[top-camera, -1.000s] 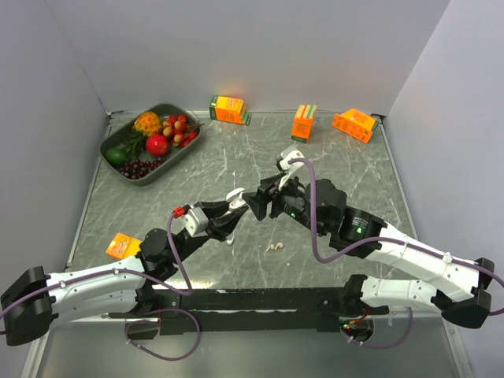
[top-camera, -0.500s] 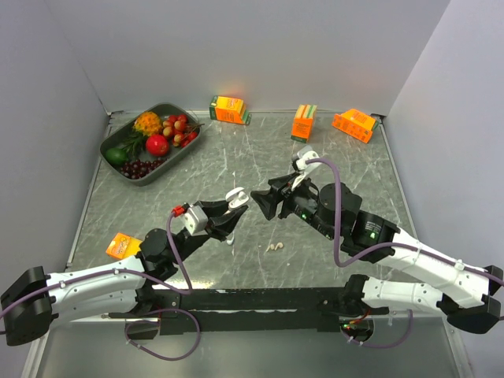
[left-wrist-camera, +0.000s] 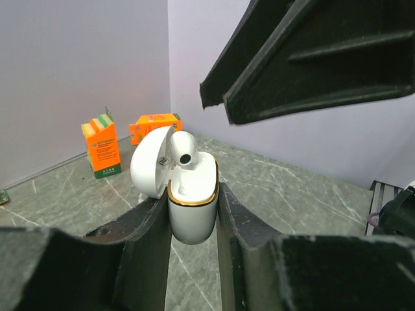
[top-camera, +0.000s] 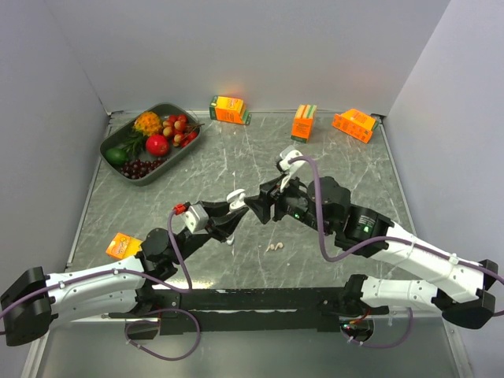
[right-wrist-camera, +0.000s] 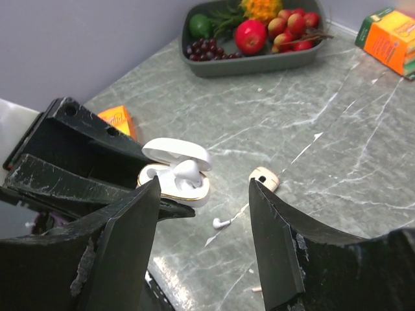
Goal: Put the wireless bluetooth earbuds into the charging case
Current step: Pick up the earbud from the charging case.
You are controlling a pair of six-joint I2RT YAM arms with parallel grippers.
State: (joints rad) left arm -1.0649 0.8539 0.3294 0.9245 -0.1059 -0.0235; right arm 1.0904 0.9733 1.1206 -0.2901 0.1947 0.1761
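A grey tray [top-camera: 183,150] at the far left of the marbled table [top-camera: 157,205] holds a red apple [top-camera: 157,145], dark grapes [top-camera: 140,168] and a green fruit [top-camera: 116,155]. Along the far edge are a lying carton [top-camera: 229,109], an upright carton [top-camera: 303,123] and a corner carton [top-camera: 354,124]. A small orange carton [top-camera: 123,246] lies near the left edge.

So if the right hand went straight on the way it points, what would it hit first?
Probably the open charging case held by the left hand, an earbud poking out of it; it sits straight ahead of the right hand, though depth is unclear.
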